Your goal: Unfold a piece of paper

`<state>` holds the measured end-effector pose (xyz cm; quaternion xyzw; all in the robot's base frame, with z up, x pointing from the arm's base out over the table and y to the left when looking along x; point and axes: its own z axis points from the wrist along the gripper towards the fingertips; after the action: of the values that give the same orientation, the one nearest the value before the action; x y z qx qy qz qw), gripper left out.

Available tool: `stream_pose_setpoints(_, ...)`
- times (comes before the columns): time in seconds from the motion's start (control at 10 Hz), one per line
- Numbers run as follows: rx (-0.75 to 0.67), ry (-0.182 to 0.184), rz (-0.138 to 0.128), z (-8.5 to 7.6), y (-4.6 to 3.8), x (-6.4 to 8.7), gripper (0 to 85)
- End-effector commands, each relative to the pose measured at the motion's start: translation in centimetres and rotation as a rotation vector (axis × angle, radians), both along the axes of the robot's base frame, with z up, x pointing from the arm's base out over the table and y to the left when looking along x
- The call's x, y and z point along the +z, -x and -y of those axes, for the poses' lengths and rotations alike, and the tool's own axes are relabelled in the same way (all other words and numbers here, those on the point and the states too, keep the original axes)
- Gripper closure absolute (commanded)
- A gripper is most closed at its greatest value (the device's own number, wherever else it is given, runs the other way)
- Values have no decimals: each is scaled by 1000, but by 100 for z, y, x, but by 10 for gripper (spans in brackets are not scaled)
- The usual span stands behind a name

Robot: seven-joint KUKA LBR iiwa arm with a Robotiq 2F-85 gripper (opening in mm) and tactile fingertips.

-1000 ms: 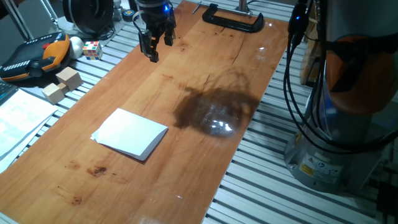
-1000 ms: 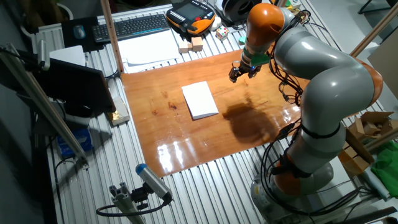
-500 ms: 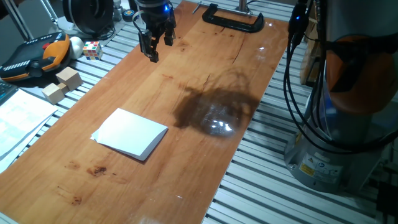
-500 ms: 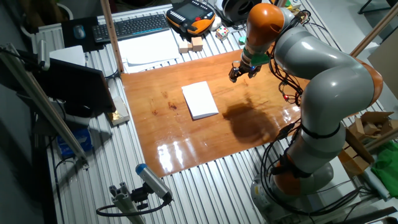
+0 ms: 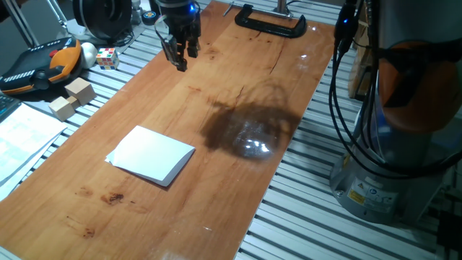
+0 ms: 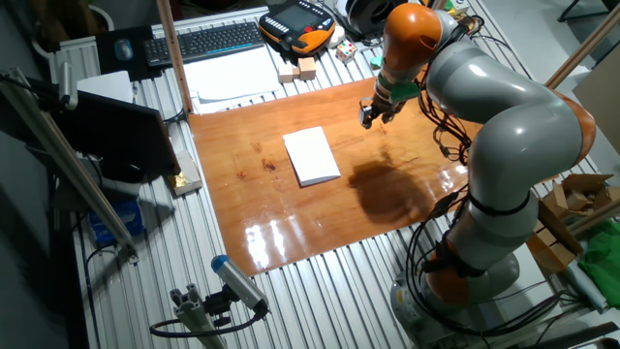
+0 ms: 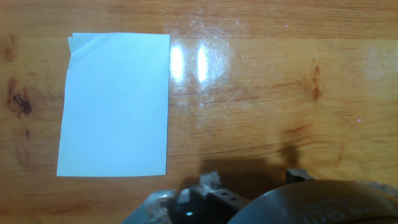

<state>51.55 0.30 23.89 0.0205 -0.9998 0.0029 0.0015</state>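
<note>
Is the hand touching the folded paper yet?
No, the hand hangs above bare wood near the far end of the board, well apart from the folded white paper.

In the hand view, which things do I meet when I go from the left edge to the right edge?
Folded piece of paper → bright glare patch on the wooden table → dark knot in the wood.

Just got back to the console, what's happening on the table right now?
The arm's claw hangs above the far end of the wooden board, holding nothing. Its fingers are apart, with a clear gap between the tips. The piece of paper lies folded on the board, well away from the claw, with the layers peeking apart at one corner in the hand view. Unfolding has not begun.
</note>
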Motion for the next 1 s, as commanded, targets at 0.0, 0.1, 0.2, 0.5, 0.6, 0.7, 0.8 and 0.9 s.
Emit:
stream_pose_setpoints(0.0,1,0,-1,1,-6,-6,830)
stream_pose_setpoints(0.1,-2,-1,-1,-4,-11,-13,830)
stream_pose_setpoints(0.2,-4,-3,-1,-5,-21,-22,830)
stream_pose_setpoints(0.5,-5,-4,-4,-5,-57,-52,830)
stream_pose_setpoints(0.6,-5,-7,-7,-8,-68,-62,830)
stream_pose_setpoints(0.7,-7,-7,-7,-12,-84,-79,830)
stream_pose_setpoints(0.8,-5,-7,-10,-12,-109,-102,830)
stream_pose_setpoints(0.9,-4,-9,-12,-12,-123,-118,830)
